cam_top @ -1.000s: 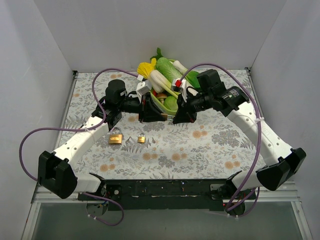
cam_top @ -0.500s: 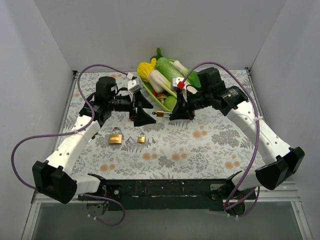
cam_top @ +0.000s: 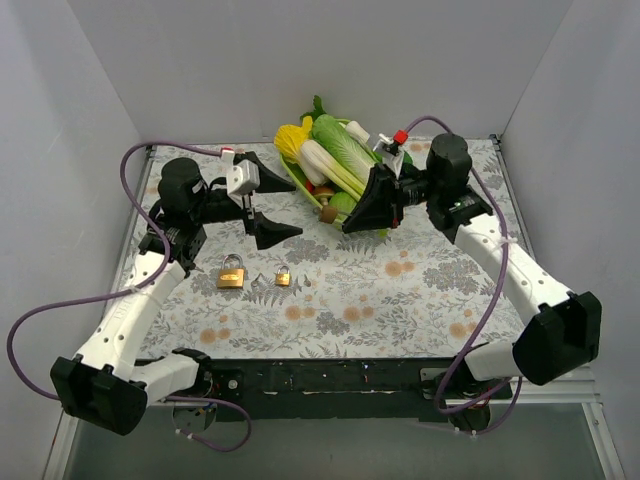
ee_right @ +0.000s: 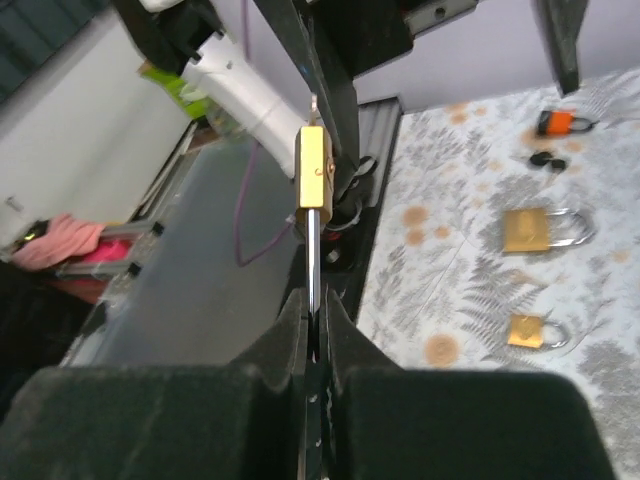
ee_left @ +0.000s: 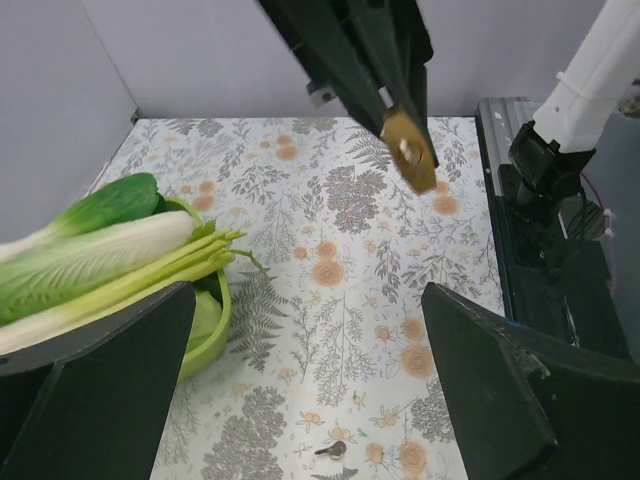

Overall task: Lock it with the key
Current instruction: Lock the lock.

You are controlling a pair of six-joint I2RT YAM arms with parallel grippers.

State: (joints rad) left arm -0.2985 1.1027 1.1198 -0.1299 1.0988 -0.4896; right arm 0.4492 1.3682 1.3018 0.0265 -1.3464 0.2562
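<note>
Right claw (ee_right: 313, 305) stays clenched on the thin silver shackle of a small brass padlock (ee_right: 310, 168). Beyond it the left claw (cam_top: 280, 205) has just sprung wide and drawn away, empty. Locking is probably done, and small keys show on the table.

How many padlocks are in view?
4. A held padlock in the right gripper; a large padlock and a small padlock on the table; an orange padlock visible only from the right wrist. Others may be hidden.
</note>
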